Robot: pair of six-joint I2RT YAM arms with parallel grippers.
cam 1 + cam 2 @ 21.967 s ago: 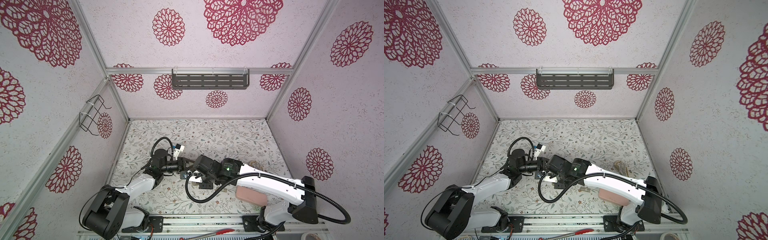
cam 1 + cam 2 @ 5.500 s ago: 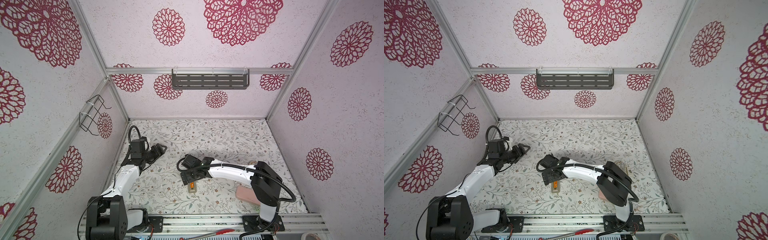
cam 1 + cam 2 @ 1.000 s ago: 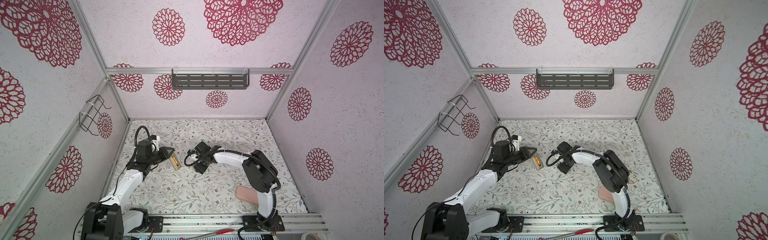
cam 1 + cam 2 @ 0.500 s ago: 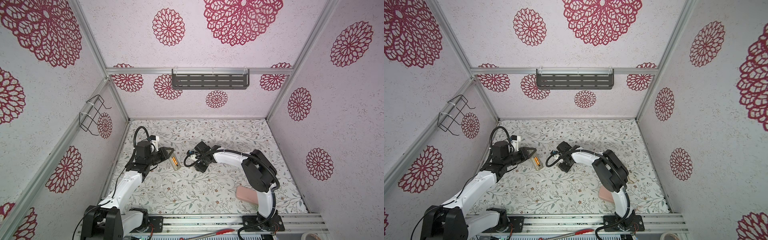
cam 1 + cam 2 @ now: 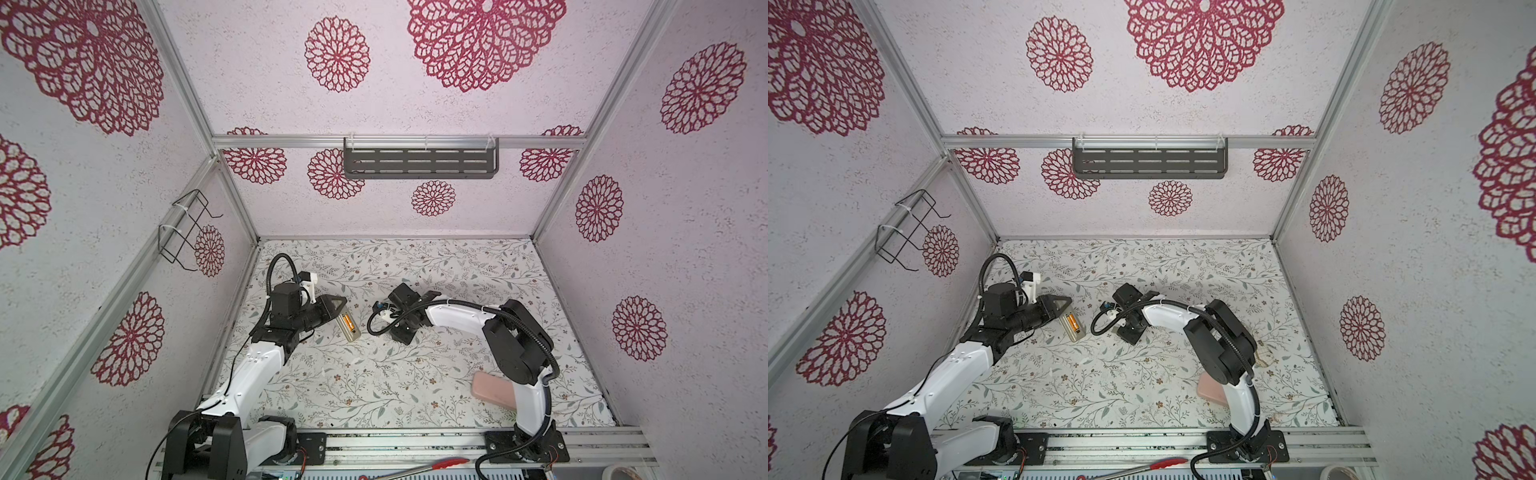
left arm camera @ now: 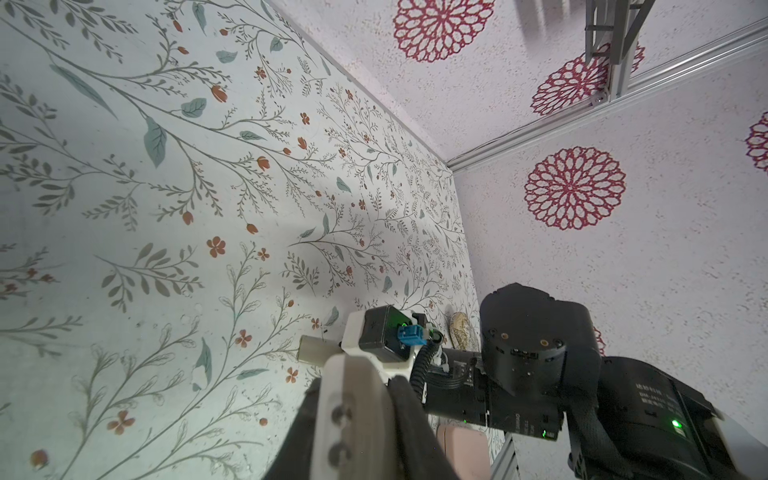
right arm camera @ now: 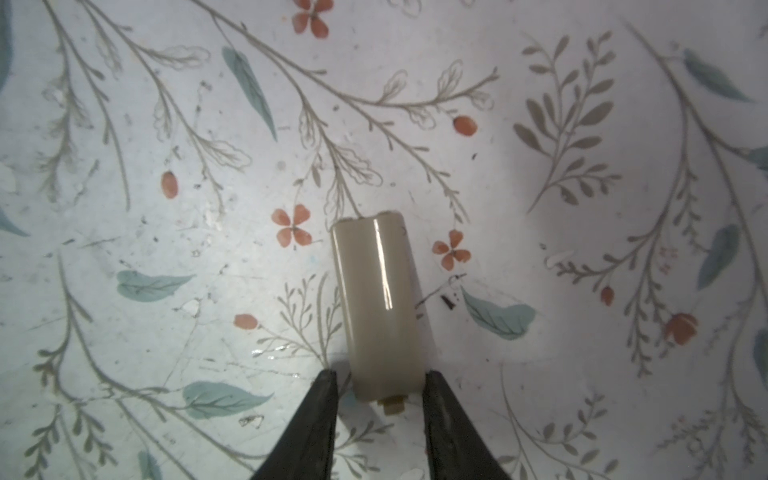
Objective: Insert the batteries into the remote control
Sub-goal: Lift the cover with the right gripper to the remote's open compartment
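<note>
On the table (image 7: 124,257) the right hand (image 7: 379,374) has opened round the cover (image 7: 380,299), not yet clamped — left hand (image 5: 336,309) clutches the remote control (image 5: 351,336), batteries (image 5: 347,322) seated.

Tabletop (image 5: 374,386) lies open at front centre, between the remote control (image 5: 351,332) leftward and pink pad (image 5: 492,388) rightward.

Two arms are bending toward the remote control (image 5: 348,329).
The left gripper (image 5: 337,316) is clamping the remote control's end; the right gripper (image 7: 376,386) is pointing downward just right of it, jaws standing parted.
</note>
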